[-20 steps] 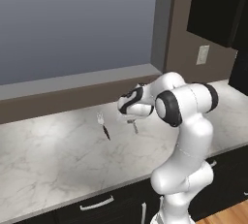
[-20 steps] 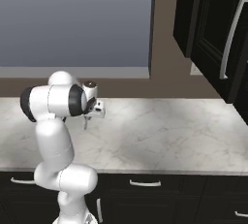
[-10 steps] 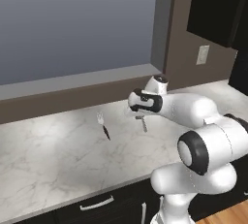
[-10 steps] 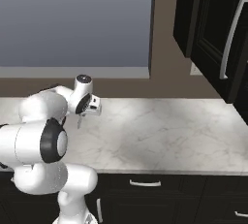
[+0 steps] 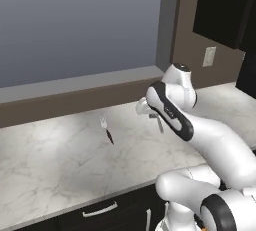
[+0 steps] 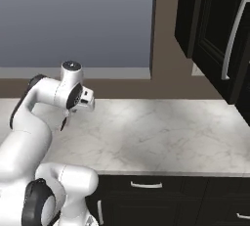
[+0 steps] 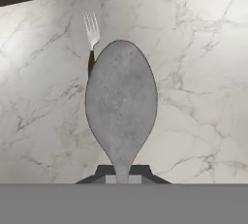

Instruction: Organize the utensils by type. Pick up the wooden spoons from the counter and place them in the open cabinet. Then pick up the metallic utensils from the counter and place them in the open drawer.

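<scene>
Above the counter [image 5: 60, 160] my gripper [image 7: 122, 172] is clamped on the silver spoon [image 7: 121, 106], holding it by the handle with the bowl pointing away from the hand, clear of the marble. From the left base camera I see the spoon's handle hanging below the hand, near the back wall.

I judge I'm in the second half of the job, the metal utensils: no wooden spoon lies on the stretch of counter I can see, and a metal piece is in hand. The next move calls for carrying the spoon to the open drawer, which I cannot find from these cameras, so the arm or the base will likely have to turn toward it first. The drawer is shallow, so I'd lower the spoon close to its floor before letting go.

Count: one silver spoon, held. One fork [image 5: 106, 128] with a dark handle, flat on the counter, apart from the spoon and to the left of the hand, waiting its turn.
</scene>
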{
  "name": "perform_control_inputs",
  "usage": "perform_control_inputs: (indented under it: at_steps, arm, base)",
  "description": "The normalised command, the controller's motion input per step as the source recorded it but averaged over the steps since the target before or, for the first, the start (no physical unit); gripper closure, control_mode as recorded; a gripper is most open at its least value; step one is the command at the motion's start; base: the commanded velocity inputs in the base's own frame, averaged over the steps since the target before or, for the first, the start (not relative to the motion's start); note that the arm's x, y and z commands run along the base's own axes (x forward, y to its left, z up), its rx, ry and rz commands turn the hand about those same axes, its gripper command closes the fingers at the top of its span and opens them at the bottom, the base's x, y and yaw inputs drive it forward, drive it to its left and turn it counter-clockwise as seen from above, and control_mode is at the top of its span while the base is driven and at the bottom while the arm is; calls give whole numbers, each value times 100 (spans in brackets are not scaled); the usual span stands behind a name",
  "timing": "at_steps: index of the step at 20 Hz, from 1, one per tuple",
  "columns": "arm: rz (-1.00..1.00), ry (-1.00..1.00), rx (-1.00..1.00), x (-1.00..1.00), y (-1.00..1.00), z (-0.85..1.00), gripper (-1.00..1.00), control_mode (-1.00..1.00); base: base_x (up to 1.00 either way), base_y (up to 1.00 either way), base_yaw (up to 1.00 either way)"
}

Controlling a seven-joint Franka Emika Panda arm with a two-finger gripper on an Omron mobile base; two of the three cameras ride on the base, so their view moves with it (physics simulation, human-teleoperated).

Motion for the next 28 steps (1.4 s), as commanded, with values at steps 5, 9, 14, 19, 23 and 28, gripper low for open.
perform_control_inputs:
  at_steps: [5,9,14,19,23,28]
  arm:
    - [-7,0,0,-93,-25,96,100,-100]
    - [-9,9,-1,-60,-14,26,100,-100]
    - [-2,12,-4,-3,0,0,100,-100]
    - [-1,8,-2,0,0,0,100,100]
    - [0,0,0,0,0,0,100,100]
    - [0,0,0,0,0,0,100,100]
  base:
    - [0,0,0]
    - [0,0,0]
    - [0,0,0]
    - [-1,0,0]
    - [-45,-20,2]
    - [-81,-36,20]
